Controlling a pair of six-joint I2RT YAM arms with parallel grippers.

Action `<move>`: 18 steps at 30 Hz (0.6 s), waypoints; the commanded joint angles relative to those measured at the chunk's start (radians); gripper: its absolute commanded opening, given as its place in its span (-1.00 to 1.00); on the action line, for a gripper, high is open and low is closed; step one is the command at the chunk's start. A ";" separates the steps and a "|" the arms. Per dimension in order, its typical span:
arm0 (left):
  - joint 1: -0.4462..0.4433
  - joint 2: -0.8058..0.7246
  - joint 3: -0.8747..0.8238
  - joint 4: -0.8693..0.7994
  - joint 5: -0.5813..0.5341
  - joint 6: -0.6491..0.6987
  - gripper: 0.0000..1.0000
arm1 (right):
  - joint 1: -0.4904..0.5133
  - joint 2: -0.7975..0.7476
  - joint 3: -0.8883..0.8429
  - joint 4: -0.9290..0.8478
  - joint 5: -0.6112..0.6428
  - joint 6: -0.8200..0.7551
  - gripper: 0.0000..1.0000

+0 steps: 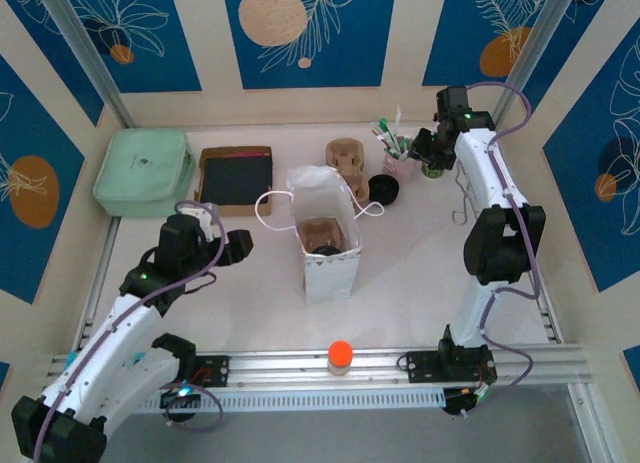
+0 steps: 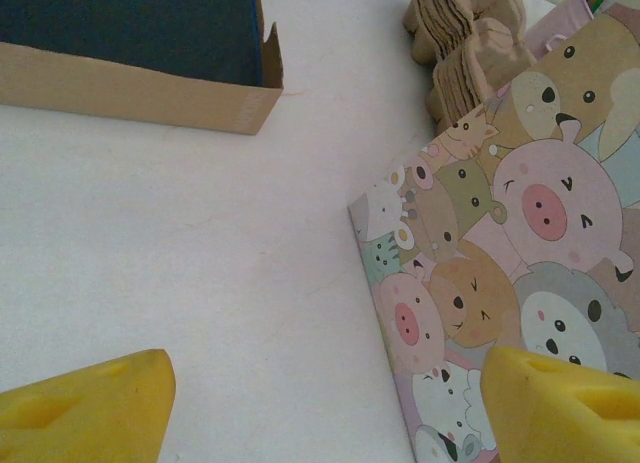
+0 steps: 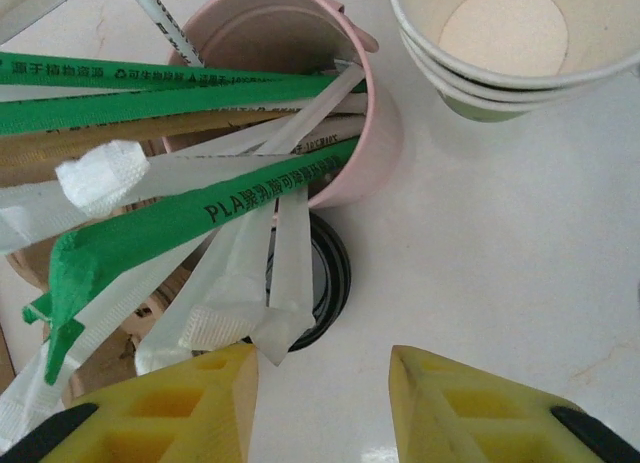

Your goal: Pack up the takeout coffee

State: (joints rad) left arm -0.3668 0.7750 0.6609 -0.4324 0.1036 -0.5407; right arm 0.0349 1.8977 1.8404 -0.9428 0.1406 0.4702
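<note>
The cartoon-animal paper bag (image 1: 328,268) stands open at mid-table with a brown pulp carrier (image 1: 320,230) inside. A dark round shape (image 1: 325,249) sits low in the bag; I cannot tell whether it is the takeout coffee. My left gripper (image 1: 235,238) is open just left of the bag (image 2: 500,263), and the bag's corner lies between its yellow fingers (image 2: 95,408). My right gripper (image 1: 425,148) hangs at the back right. It (image 3: 320,358) is open over bare table, just short of a black lid (image 3: 330,273). A wrapped straw's tip (image 3: 275,328) hangs by its left finger.
A pink cup (image 3: 355,153) full of green and white wrapped straws and a stack of lidless cups (image 3: 500,43) stand before the right gripper. More pulp carriers (image 1: 345,163), a cardboard box (image 1: 235,178) and a green case (image 1: 145,171) line the back. An orange-capped bottle (image 1: 340,357) stands on the front rail.
</note>
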 commanded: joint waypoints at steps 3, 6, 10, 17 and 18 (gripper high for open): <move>0.010 -0.004 0.000 -0.013 0.013 0.009 0.60 | -0.006 0.034 0.046 -0.012 -0.035 -0.010 -0.22; 0.011 -0.002 0.002 -0.013 0.013 0.009 0.60 | -0.006 0.053 0.060 -0.015 -0.036 -0.011 -0.24; 0.011 -0.002 0.005 -0.016 0.008 0.011 0.59 | -0.008 0.076 0.077 -0.026 -0.038 -0.011 -0.32; 0.011 0.004 0.015 -0.019 0.001 0.015 0.59 | -0.006 0.086 0.087 -0.028 -0.045 -0.015 -0.45; 0.010 0.006 0.016 -0.017 0.002 0.015 0.59 | -0.005 0.085 0.088 -0.030 -0.044 -0.016 -0.46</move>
State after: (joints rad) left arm -0.3668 0.7776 0.6609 -0.4355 0.1032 -0.5404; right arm 0.0315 1.9713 1.8862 -0.9531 0.1261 0.4664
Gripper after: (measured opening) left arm 0.794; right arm 0.275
